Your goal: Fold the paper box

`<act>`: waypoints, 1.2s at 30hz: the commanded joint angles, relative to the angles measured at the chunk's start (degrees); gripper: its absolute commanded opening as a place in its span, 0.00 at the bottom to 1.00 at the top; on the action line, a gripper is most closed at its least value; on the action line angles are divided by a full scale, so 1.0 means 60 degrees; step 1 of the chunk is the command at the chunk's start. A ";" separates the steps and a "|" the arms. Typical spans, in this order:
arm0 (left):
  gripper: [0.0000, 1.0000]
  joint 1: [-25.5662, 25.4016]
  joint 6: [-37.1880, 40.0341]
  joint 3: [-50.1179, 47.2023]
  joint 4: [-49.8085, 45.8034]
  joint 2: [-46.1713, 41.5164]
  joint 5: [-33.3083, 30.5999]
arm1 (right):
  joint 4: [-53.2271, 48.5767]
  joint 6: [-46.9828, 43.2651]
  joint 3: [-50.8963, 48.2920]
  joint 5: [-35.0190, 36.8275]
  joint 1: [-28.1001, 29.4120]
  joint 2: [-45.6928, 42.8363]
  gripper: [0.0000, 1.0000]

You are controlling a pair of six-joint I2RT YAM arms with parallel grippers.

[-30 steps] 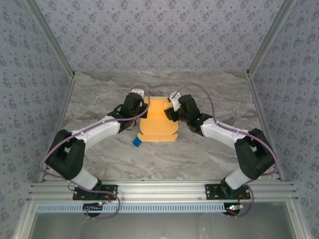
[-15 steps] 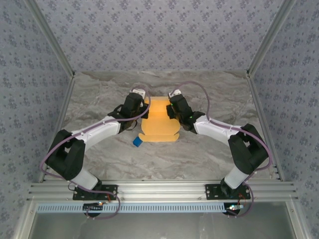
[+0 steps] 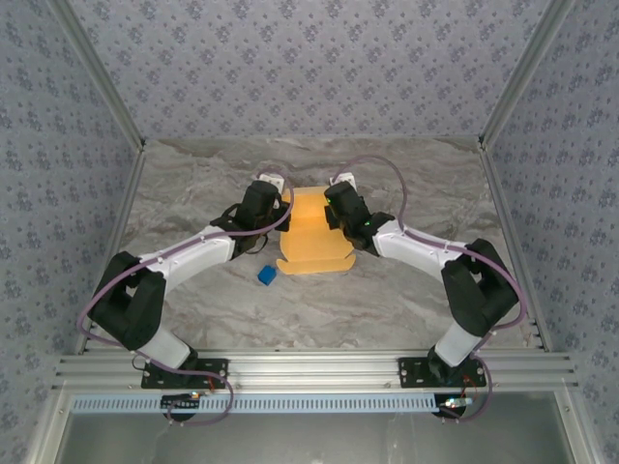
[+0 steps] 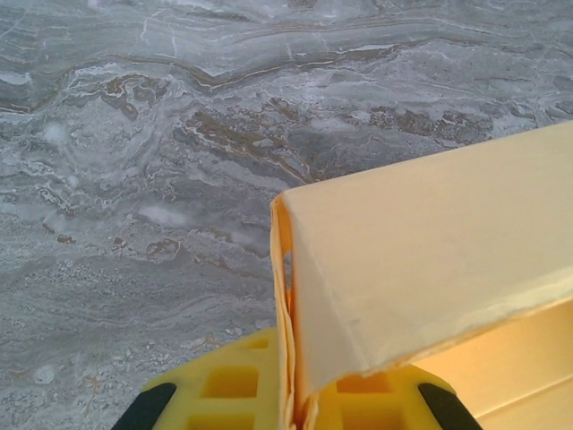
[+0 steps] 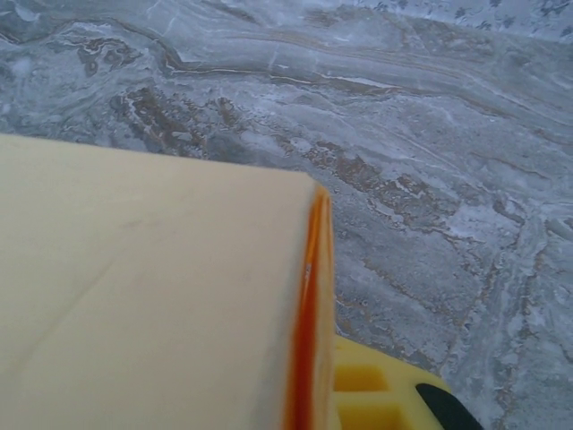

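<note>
The paper box point(image 3: 311, 242) is held up off the marbled table, squarely between the two arms, with its scalloped flap toward the near edge. Both side panels look raised, so I'd say the step in hand is bringing those walls upright. The left gripper point(image 4: 291, 403) is clenched on the box's left wall, the thin card edge running down between its yellow fingers point(image 4: 228, 385). The right gripper point(image 3: 334, 220) sits against the right wall; the card's orange edge drops beside one yellow finger point(image 5: 367, 394), but the other is hidden behind the panel, so I can't tell whether it has clamped. To do this well, I'd want both sides turned together about their creases, keeping the base flat and the pinch gentle, since card this thin buckles easily. The little blue cube point(image 3: 267, 275) lies near the box's front left corner, apart from it and best left alone
</note>
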 commanded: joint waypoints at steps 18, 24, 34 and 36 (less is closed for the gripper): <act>0.00 0.0040 -0.0080 0.0385 -0.0012 -0.0074 -0.0173 | -0.1669 0.0348 0.0454 0.0092 0.0137 0.0032 0.31; 0.00 0.0041 -0.0044 0.0425 -0.0041 -0.0037 -0.0195 | -0.1626 0.0447 0.0205 -0.0645 0.0189 -0.0344 0.43; 0.00 0.0043 -0.0056 0.0482 -0.0070 0.0003 -0.0174 | -0.1415 0.0316 -0.0050 -0.1760 0.0249 -0.0951 0.62; 0.00 0.0049 -0.0065 0.0491 -0.0085 -0.0015 -0.0175 | -0.1436 0.0274 -0.0042 -0.1939 0.0248 -0.1031 0.63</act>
